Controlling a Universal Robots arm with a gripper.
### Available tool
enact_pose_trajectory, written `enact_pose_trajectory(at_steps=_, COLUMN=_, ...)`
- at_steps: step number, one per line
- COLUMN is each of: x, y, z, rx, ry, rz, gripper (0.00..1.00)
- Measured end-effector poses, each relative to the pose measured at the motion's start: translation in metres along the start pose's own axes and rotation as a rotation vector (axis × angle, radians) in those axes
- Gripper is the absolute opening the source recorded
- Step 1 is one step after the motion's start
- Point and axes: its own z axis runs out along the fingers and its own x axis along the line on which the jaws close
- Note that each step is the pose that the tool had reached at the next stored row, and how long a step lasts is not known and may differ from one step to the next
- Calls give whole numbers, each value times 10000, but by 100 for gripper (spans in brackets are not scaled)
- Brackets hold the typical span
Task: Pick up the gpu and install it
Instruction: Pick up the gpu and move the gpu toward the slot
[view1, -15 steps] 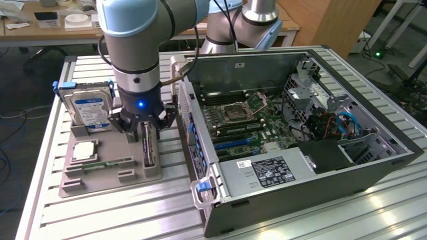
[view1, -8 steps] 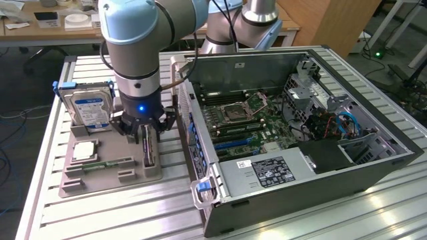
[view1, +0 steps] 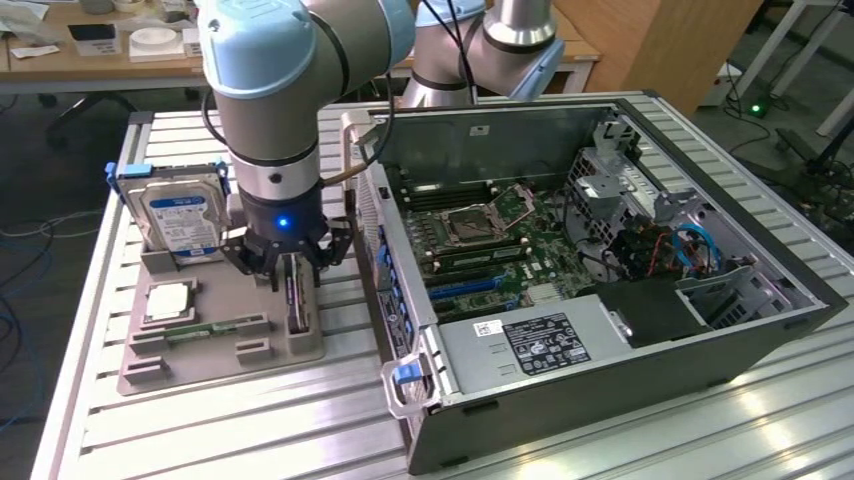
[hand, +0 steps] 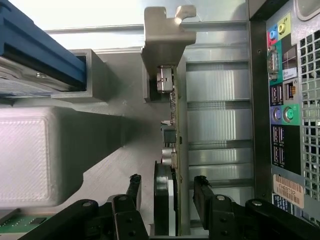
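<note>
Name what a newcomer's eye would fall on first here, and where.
The pale-blue robot arm dominates the exterior view's upper left, its gripper open astride the gpu standing on edge in a grey holder. On that view's right lies an open computer case, motherboard exposed.

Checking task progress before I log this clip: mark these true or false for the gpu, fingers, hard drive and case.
1. The gpu stands on edge in the gray holder. True.
2. The fingers are clamped on it. False: they straddle it, with a gap on each side.
3. The hard drive lies flat inside the computer case. False: it stands upright in the holder.
4. The case is open, with the motherboard exposed. True.
</note>
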Motion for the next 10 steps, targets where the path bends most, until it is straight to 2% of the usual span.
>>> enact_pose_trajectory(at_steps=10, x=30, y=-22, z=2, rx=17, ry=-2, rz=0, gripper=55)
